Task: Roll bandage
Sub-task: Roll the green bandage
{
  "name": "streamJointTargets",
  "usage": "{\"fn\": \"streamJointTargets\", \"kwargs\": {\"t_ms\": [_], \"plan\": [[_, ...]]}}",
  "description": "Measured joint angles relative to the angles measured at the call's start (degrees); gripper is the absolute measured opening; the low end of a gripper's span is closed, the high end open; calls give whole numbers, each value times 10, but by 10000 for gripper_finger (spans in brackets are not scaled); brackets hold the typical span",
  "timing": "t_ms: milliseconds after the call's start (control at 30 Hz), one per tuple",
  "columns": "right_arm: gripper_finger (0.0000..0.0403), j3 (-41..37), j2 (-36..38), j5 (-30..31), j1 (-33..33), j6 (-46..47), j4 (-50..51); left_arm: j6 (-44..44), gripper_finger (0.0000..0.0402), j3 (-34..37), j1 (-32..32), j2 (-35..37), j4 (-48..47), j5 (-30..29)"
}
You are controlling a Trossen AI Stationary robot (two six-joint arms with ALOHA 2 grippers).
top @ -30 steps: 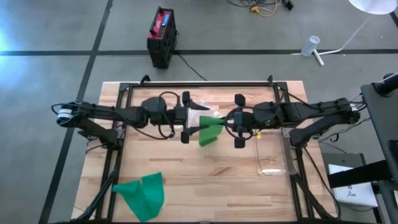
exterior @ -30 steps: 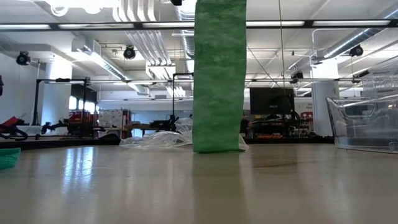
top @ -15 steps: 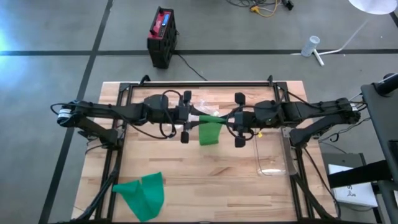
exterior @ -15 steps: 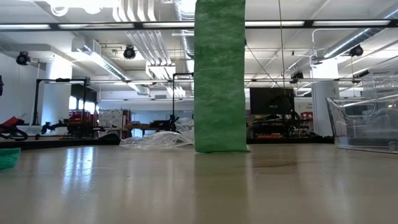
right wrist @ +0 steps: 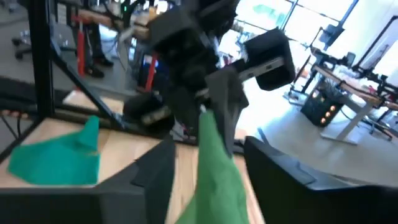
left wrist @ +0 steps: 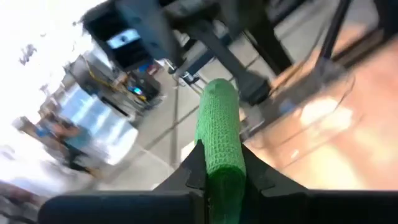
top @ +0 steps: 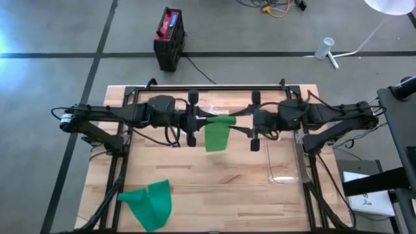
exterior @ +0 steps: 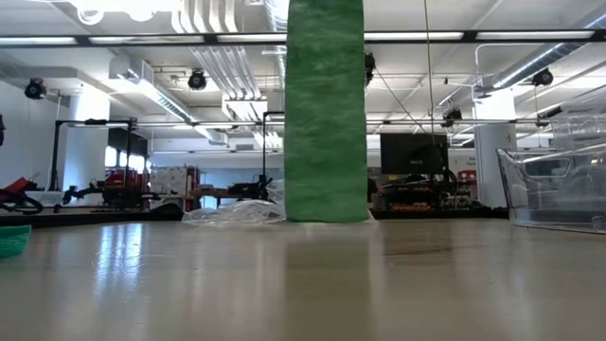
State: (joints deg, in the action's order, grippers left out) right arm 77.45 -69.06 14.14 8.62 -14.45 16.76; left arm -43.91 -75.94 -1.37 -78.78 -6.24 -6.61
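Left hand (top: 203, 121) clenched on the green bandage (top: 216, 134), which hangs to the table (top: 214, 188) beside the clear container (top: 285, 159); right hand (top: 242, 122) released, fingers apart.

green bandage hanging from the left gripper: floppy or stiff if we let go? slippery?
Probably floppy: the green bandage hangs limp from the left gripper, its lower end about at the table. Likely light; released, it should slump, not roll. Probably not slippery: its crinkled weave shows between the fingers.
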Motion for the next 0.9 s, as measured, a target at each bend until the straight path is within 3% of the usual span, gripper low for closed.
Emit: {"fn": "streamJointTargets", "kwargs": {"t_ms": [167, 300, 733, 900], "plan": [[237, -6, -1, -12, 0, 5, -32, -100, 24, 4, -1, 0, 32, 1], [257, -18, 0, -2, -1, 28, -76, -180, 24, 6, -6, 0, 37, -4], [250, -77, 1, 7, -3, 77, -131, -420, 25, 7, -31, 0, 62, -32], [252, -114, 10, 8, -3, 55, -192, -443, 25, 8, -46, 0, 64, -33]]}}
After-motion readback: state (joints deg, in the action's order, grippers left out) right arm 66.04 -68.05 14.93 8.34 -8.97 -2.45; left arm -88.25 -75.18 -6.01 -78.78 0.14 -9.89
